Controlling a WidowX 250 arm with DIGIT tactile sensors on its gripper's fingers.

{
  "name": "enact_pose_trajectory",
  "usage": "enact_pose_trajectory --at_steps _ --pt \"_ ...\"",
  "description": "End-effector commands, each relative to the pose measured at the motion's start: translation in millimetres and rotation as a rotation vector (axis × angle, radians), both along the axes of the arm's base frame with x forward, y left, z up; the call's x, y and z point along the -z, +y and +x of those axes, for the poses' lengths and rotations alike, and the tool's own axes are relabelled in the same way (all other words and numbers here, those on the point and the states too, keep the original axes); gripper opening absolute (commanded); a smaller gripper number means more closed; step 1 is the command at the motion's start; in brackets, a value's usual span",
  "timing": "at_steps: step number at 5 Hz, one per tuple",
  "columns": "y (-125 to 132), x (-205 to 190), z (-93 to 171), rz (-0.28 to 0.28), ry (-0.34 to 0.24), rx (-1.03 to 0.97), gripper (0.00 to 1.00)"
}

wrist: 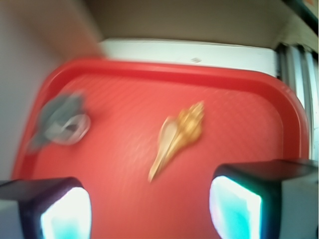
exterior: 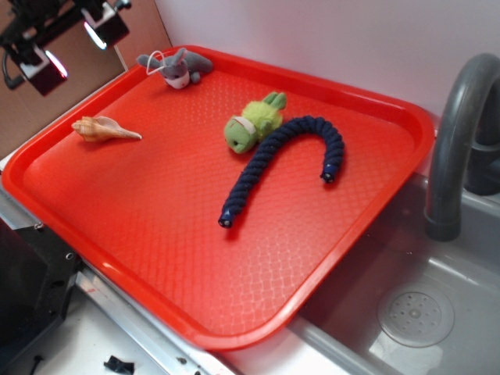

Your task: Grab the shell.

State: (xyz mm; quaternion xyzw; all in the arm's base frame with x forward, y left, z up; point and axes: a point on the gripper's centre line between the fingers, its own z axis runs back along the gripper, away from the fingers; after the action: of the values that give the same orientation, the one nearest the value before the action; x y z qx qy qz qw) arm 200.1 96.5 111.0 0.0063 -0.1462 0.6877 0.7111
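The shell (exterior: pixel 104 130) is tan-orange with a long pale point. It lies on the red tray (exterior: pixel 180 258) near its left edge, point toward the tray's middle. In the wrist view the shell (wrist: pixel 179 137) lies ahead of the jaws, its point aimed down between them. My gripper (exterior: pixel 70 43) hangs high above the tray's far left corner, well above and apart from the shell. It is open and empty, and in the wrist view (wrist: pixel 149 209) its two fingers stand wide apart at the bottom corners.
A grey plush toy with a white loop (exterior: pixel 178 68) lies at the tray's back left. A green plush toy (exterior: pixel 254 123) and a curved dark blue rope (exterior: pixel 291 160) lie mid-tray. A grey sink (exterior: pixel 422 312) with a faucet (exterior: pixel 457 141) is to the right.
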Motion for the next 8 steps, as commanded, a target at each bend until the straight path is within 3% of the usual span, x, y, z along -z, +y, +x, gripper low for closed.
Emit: enact_pose_trajectory --at_steps 1,2,3,5,6,7,8 --pt "33 37 -28 0.158 0.075 -0.489 1.00" --pt "41 55 -30 0.183 0.145 -0.659 1.00" --pt "39 75 -25 0.188 0.201 -0.607 1.00" --pt "34 92 -21 0.179 0.233 -0.524 1.00" --pt "32 90 -22 0.173 0.217 -0.510 0.00" --pt "28 85 -21 0.176 0.195 -0.508 0.00" --pt "30 67 -20 0.119 0.163 -0.444 0.00"
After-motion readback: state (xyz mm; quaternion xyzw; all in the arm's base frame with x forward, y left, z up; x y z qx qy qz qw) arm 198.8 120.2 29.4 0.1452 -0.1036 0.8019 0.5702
